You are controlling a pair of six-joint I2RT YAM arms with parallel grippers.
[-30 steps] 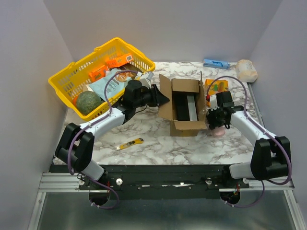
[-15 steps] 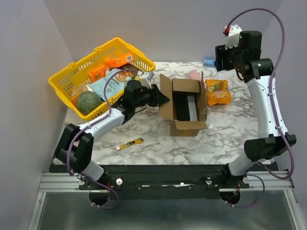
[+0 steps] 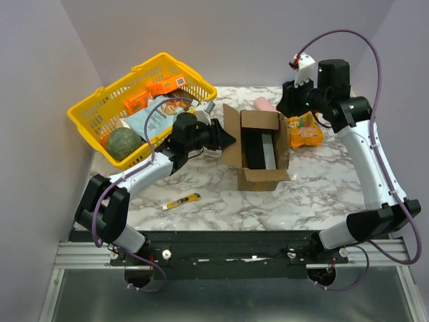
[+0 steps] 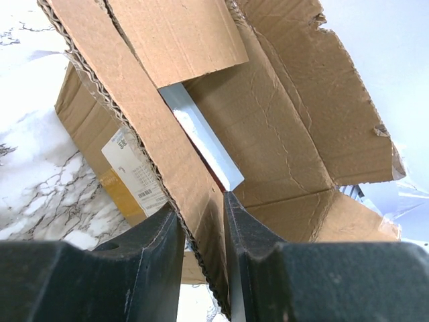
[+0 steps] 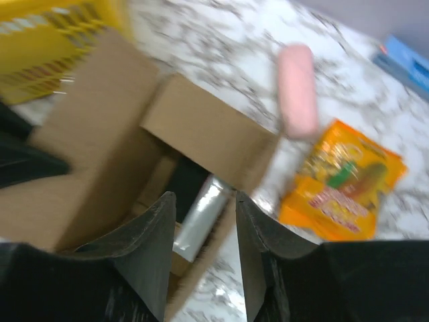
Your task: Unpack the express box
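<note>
The express box (image 3: 261, 180) stands open in the middle of the marble table, flaps up. Inside lie a silvery wrapped item (image 3: 269, 151) and something dark beside it. My left gripper (image 3: 230, 139) is shut on the box's left flap (image 4: 161, 127), whose corrugated edge runs between the two fingers (image 4: 248, 228). A white label (image 4: 131, 176) shows on the box's outer wall. My right gripper (image 3: 284, 105) hangs in the air above the box's back right corner, open and empty (image 5: 203, 201), looking down into the box (image 5: 100, 168) at the silvery item (image 5: 201, 216).
A yellow basket (image 3: 90, 111) with packets and a green melon (image 3: 123, 143) sits at the back left. A pink tube (image 3: 263, 104) lies behind the box, an orange snack bag (image 3: 307, 132) to its right. A yellow utility knife (image 3: 182, 200) lies front left. A blue packet (image 5: 409, 60) is at the back.
My right arm rose from low beside the box's right front, where a pink thing was, swung to the back, then came toward the box; the pink tube now lies behind the box. Left unchanged.
</note>
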